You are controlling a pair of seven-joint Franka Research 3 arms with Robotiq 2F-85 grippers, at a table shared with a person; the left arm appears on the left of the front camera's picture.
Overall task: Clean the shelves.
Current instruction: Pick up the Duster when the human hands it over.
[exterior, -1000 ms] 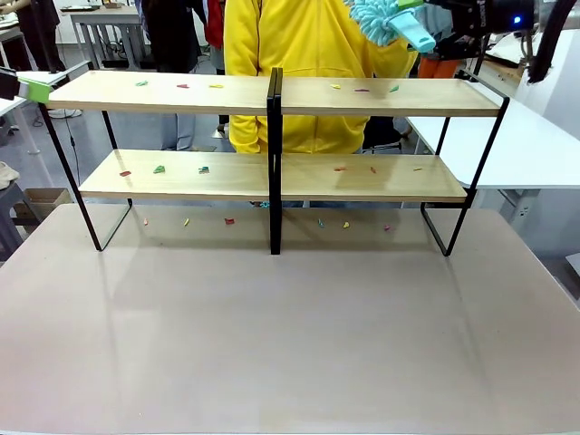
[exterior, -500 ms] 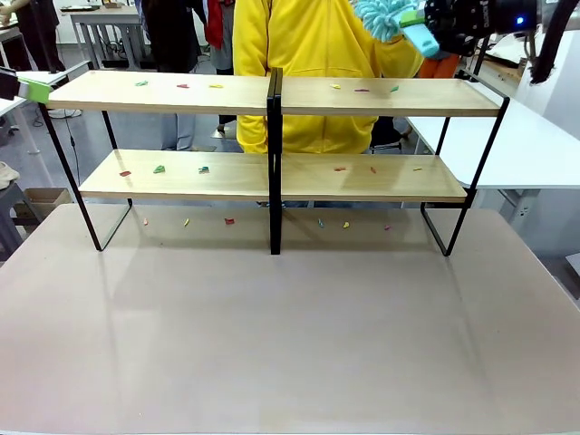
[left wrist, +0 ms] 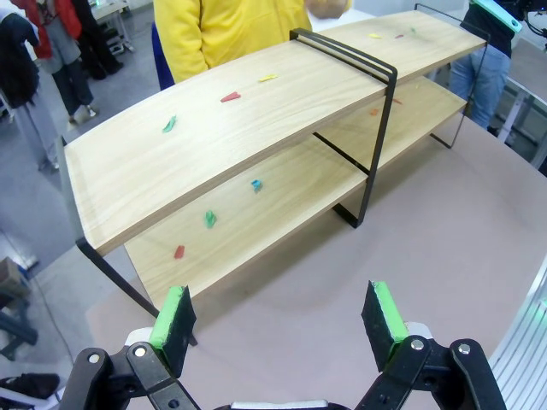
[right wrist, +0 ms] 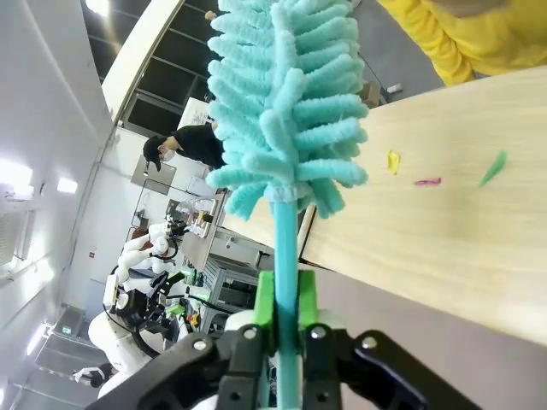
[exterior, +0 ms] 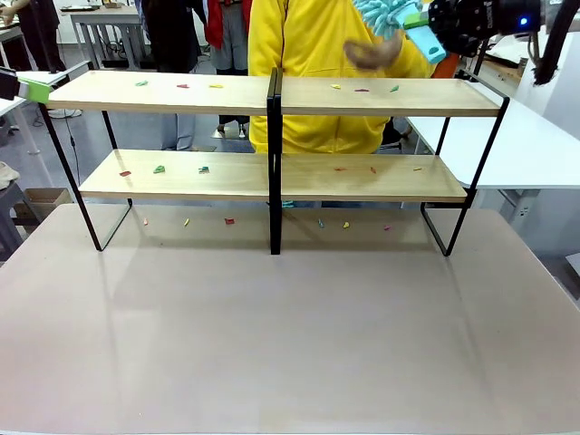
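Observation:
The shelves (exterior: 272, 95), two long light wood boards on a thin black frame, stand across the far half of the table, and small coloured scraps (exterior: 181, 86) lie on both boards. High above their right end, my right gripper (exterior: 433, 29) is shut on the handle of a teal fluffy duster (exterior: 385, 14). In the right wrist view the gripper (right wrist: 285, 314) pinches the duster (right wrist: 286, 102) upright over the top board (right wrist: 444, 248). A person's hand (exterior: 367, 53) hovers just left of the duster. My left gripper (left wrist: 279, 318) is open off the left end of the shelves (left wrist: 256, 128), holding nothing.
A person in a yellow top (exterior: 313, 54) stands right behind the rack. More scraps (exterior: 229, 220) dot the grey-brown tabletop (exterior: 290, 326) under the lower board. A white table (exterior: 535, 145) adjoins on the right. The near tabletop is bare.
My right gripper has shut on the duster's handle. The person's hand has come off the duster and dropped down to the left. The person has shifted slightly right.

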